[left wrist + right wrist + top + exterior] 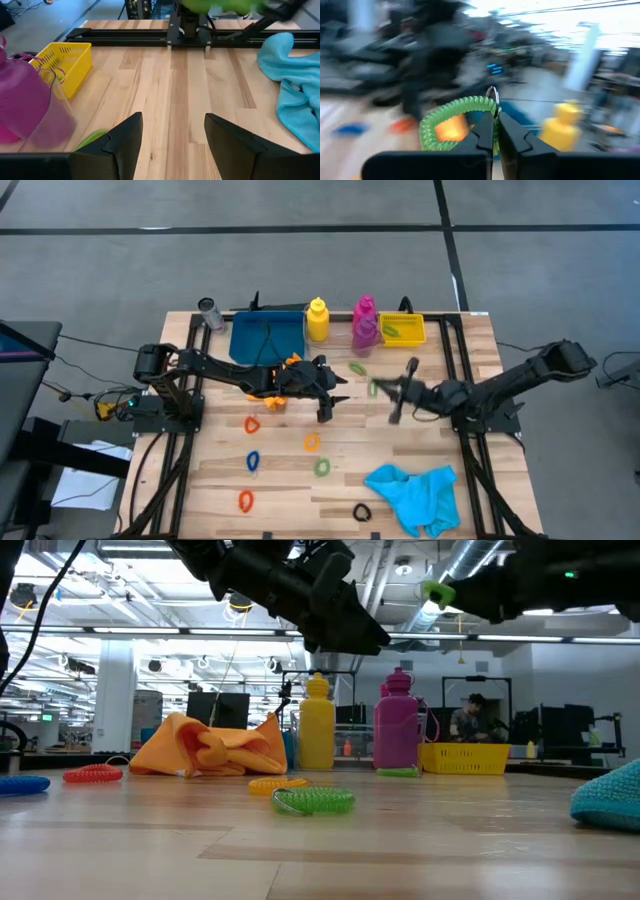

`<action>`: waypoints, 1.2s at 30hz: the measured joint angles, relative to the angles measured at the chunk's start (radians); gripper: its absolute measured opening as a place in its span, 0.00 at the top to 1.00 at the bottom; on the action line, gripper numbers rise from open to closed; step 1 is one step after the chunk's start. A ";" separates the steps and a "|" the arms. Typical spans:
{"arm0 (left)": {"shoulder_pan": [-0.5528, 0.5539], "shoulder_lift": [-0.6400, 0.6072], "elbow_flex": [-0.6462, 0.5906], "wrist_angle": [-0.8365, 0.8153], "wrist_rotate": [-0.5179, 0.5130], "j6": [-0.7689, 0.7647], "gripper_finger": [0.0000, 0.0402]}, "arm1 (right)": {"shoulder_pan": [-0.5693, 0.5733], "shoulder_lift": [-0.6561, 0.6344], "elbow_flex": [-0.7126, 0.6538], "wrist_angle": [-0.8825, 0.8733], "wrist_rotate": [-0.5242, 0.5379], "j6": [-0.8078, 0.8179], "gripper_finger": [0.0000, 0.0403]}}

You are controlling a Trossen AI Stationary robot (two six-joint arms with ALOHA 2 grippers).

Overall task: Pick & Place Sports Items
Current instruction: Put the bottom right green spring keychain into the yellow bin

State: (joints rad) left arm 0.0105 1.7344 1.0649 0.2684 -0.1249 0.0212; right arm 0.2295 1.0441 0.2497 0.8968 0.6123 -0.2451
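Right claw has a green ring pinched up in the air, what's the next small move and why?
Probably carry it toward the yellow bin and lower it there. The right claw is shut on the green ring, lifted clear of the table, and the bin already seems to hold a green ring. That destination is my guess.

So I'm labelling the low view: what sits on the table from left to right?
Blue ring → red ring → orange cloth → yellow bottle → magenta bottle → yellow bin → cyan cloth.
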 joint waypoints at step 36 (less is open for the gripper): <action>-0.111 0.000 0.000 -0.007 -0.001 -0.213 0.48 | -0.823 -0.004 0.001 -0.265 0.022 0.283 0.97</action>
State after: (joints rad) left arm -0.1005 1.7344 1.0649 0.2613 -0.1255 -0.1921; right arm -0.5938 1.0397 0.2509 0.6322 0.6341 0.0380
